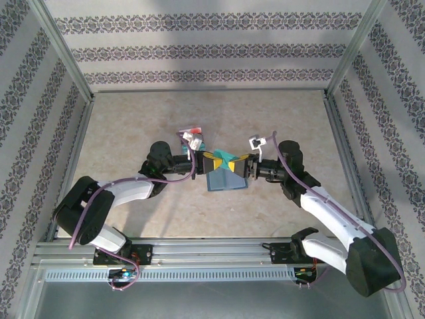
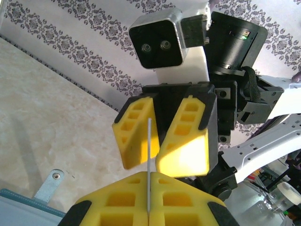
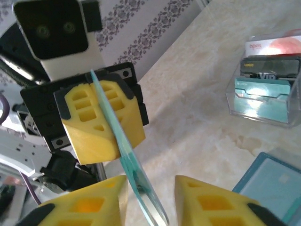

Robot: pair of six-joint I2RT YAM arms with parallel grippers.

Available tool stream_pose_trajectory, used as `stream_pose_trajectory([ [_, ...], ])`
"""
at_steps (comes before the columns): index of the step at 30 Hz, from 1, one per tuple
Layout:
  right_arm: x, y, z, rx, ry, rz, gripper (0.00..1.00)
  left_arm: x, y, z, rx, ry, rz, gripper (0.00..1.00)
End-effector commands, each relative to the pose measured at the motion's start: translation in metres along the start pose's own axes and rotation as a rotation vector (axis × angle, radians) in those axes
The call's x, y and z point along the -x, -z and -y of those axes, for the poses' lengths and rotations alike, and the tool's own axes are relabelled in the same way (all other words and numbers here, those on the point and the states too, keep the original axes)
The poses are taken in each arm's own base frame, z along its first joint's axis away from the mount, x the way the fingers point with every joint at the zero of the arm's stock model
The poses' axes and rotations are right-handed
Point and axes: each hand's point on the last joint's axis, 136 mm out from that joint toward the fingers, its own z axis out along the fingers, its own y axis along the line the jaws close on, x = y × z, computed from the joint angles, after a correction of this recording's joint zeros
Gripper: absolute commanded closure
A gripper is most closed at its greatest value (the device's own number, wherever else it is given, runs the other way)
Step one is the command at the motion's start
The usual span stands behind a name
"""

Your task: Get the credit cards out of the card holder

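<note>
My left jaws are pressed together on a thin, stiff teal card (image 3: 128, 160), held on edge above the marbled surface (image 1: 133, 126). My right jaws stand spread either side of its free end, not clamped. The slate-blue fabric holder (image 1: 223, 182) lies flat just beneath. A clear plastic stand (image 3: 263, 110) with cards sits nearby, and there is open room towards the walls.
</note>
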Motion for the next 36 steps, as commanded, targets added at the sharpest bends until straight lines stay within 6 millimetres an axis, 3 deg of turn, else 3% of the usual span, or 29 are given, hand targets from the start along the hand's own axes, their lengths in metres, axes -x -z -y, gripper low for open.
stream_pose_trajectory([
  [1, 0.011, -0.007, -0.02, 0.083, 0.065, 0.006, 0.82, 0.008, 0.003, 0.004, -0.026, -0.031, 0.027, 1.0],
  [2, 0.009, -0.008, -0.021, 0.091, 0.066, 0.0, 0.86, 0.008, 0.003, 0.003, -0.025, -0.03, 0.026, 1.0],
  [4, 0.008, -0.007, -0.023, 0.102, 0.075, -0.006, 0.94, 0.01, 0.006, 0.002, -0.016, -0.031, 0.03, 0.91],
  [6, 0.007, -0.006, -0.025, 0.1, 0.083, -0.006, 0.99, 0.016, 0.013, 0.0, 0.002, -0.041, 0.048, 0.7],
  [7, 0.007, -0.004, -0.025, 0.096, 0.087, -0.007, 1.0, 0.019, 0.017, -0.001, 0.011, -0.046, 0.055, 0.66],
  [11, 0.002, 0.0, -0.027, 0.079, 0.1, -0.025, 1.0, 0.032, 0.033, -0.002, 0.067, -0.089, 0.041, 0.57],
  [15, -0.005, 0.003, -0.027, 0.053, 0.108, -0.067, 1.0, 0.035, 0.044, 0.003, 0.185, -0.22, -0.096, 0.45],
  [19, -0.014, 0.001, -0.029, 0.042, 0.121, -0.129, 1.0, 0.03, 0.056, 0.011, 0.252, -0.326, -0.282, 0.42],
  [24, -0.027, -0.008, -0.043, 0.085, 0.145, -0.24, 1.0, 0.01, 0.055, 0.028, 0.176, -0.428, -0.512, 0.42],
  [32, -0.04, -0.023, -0.055, 0.119, 0.176, -0.361, 1.0, 0.001, 0.037, 0.05, -0.054, -0.42, -0.634, 0.44],
  [36, -0.041, -0.025, -0.057, 0.129, 0.185, -0.375, 1.0, -0.008, 0.037, 0.046, -0.08, -0.391, -0.691, 0.47],
])
